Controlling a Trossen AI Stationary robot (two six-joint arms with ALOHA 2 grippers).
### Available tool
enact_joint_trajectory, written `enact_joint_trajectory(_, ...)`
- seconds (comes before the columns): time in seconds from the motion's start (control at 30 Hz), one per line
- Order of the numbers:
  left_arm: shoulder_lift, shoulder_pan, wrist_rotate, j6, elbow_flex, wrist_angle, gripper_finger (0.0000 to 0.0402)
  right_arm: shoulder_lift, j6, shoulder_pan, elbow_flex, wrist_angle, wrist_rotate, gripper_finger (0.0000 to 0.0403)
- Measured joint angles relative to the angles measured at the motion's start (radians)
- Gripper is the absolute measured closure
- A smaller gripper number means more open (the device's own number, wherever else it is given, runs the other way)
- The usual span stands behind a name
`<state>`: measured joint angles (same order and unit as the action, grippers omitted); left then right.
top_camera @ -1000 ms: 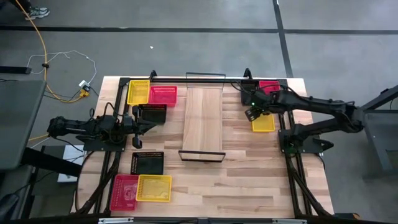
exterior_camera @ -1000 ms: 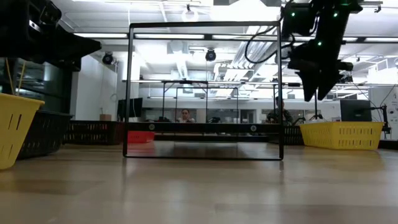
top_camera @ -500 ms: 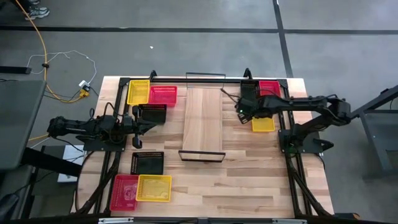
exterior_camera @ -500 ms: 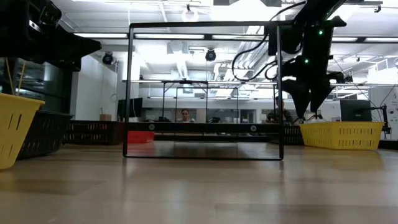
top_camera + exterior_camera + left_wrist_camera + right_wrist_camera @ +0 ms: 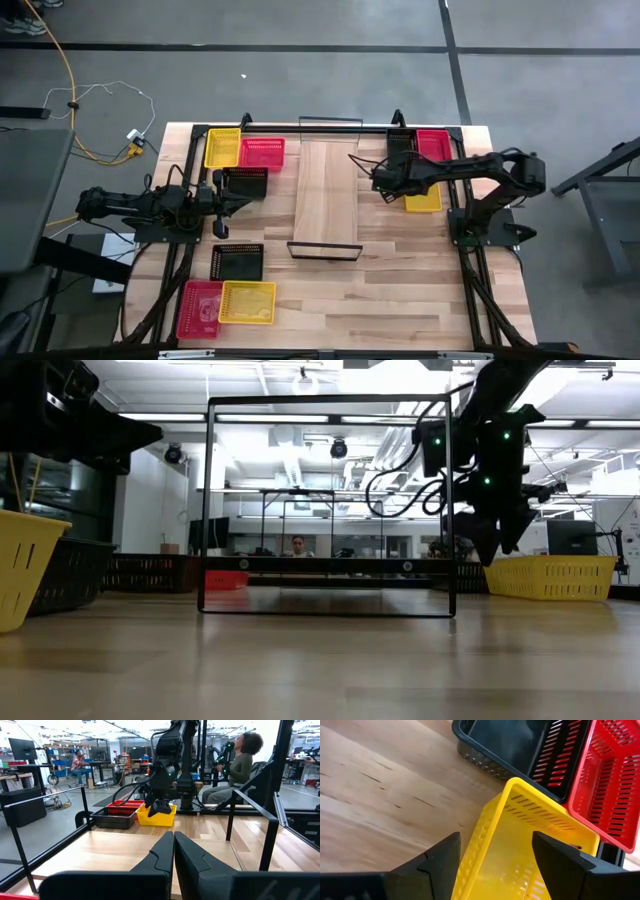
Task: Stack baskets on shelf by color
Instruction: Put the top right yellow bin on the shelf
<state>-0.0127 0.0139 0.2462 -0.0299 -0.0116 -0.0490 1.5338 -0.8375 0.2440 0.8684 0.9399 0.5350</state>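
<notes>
My right gripper [image 5: 383,182] [image 5: 495,837] is open and hangs low at the end of the yellow basket [image 5: 424,198] [image 5: 530,850] that faces the shelf. One finger is outside the basket's wall and one is over its inside, and I see no touch. Behind that basket, a black basket [image 5: 402,150] and a red one [image 5: 434,143] rest on the table. The shelf [image 5: 327,195] lies mid-table. My left gripper [image 5: 238,203] [image 5: 173,851] is shut and waits beside a black basket [image 5: 245,183]. Yellow [image 5: 222,148] and red [image 5: 262,152] baskets sit behind it.
Near the table's near-left corner sit a black basket [image 5: 237,262], a red basket [image 5: 200,308] and a yellow basket [image 5: 247,302]. The shelf's black wire frames [image 5: 330,510] stand at its short ends. A person sits beyond the table [image 5: 235,765]. Bare wood lies right of the shelf's near end.
My right gripper has come down a little and moved toward the shelf, to the yellow basket's end that faces the shelf. Its arm has folded back at the elbow. No basket has moved.
</notes>
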Motion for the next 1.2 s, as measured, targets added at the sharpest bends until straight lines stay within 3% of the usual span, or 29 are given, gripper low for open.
enact_joint_trajectory(0.43,0.0,0.0,0.0,0.0,0.0,0.0,0.0398,0.091,0.004,0.018,0.0,-0.042,-0.007,0.0177)
enact_joint_trajectory(0.57,0.0,0.0,0.0,0.0,0.0,0.0,0.0398,0.11,0.004,0.018,0.0,-0.047,-0.008,0.0219)
enact_joint_trajectory(0.93,0.0,0.0,0.0,0.0,0.0,0.0,0.0398,0.092,0.0,0.009,0.0,-0.014,-0.055,0.0391)
enact_joint_trajectory(1.2,0.0,0.0,0.0,0.0,0.0,0.0,0.0398,-0.019,-0.01,-0.088,0.071,0.139,-0.19,0.0401)
